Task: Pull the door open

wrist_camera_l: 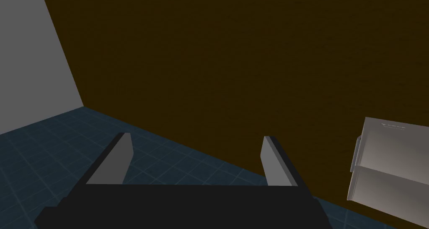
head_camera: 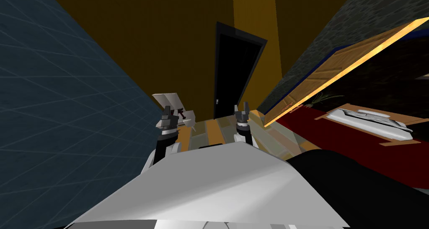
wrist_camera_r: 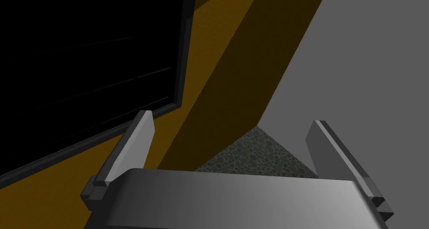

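The door (head_camera: 235, 71) is a dark panel in a black frame, set in the brown-orange wall straight ahead, and it looks shut. A small pale handle (head_camera: 217, 101) sits low on its left edge. My right gripper (head_camera: 243, 106) hangs in front of the door's lower part, short of it. In the right wrist view this gripper (wrist_camera_r: 230, 128) is open and empty, with the door (wrist_camera_r: 83, 67) beyond its finger. My left gripper (head_camera: 167, 110) is off to the door's left. It (wrist_camera_l: 196, 136) is open, holds nothing, and faces the brown wall.
A pale grey box (head_camera: 172, 100) stands by the left gripper, also visible as the box (wrist_camera_l: 389, 167) in the left wrist view. A blue tiled wall (head_camera: 63, 92) runs along the left. At right, a long wooden panel (head_camera: 339, 65) slants beside a red surface (head_camera: 335, 134) bearing a white object (head_camera: 370, 121).
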Tool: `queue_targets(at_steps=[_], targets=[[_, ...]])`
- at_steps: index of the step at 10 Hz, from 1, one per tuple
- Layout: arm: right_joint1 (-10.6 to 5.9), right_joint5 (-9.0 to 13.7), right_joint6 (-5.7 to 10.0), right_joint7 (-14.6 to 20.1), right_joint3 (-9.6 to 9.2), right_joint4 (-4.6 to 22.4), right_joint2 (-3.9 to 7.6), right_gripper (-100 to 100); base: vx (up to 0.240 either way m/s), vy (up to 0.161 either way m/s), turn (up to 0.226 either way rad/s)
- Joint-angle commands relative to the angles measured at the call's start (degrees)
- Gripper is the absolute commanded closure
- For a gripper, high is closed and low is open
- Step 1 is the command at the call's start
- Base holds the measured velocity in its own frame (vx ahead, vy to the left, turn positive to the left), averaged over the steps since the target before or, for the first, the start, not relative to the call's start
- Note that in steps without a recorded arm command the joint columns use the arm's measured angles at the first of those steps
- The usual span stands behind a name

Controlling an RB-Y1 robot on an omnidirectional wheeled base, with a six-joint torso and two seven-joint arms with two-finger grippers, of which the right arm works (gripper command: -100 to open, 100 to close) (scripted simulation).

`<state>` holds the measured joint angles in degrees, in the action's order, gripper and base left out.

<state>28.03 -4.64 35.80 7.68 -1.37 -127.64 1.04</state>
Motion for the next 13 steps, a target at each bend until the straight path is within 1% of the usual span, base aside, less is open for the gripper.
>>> queue_targets(at_steps=[1,2,4,6,7,13], targets=[[-0.61,-0.51,0.46,-1.64,0.31,2.00,0.43,-100,-0.021,-0.017,0.022],[-0.61,-0.51,0.46,-1.64,0.31,2.00,0.43,-100,0.138,-0.002,-0.029],[-1.41,-1.18,1.07,-3.82,0.72,4.67,0.95,-100,0.150,-0.007,-0.003],[-1.99,-1.66,1.50,-5.38,1.01,6.56,1.27,-100,0.157,0.012,-0.001],[-2.56,-2.14,1.93,-6.93,1.30,8.46,1.59,-100,0.135,0.028,-0.006],[-4.74,-3.96,3.58,-12.81,2.41,15.64,2.65,-100,0.101,-0.001,-0.004]])
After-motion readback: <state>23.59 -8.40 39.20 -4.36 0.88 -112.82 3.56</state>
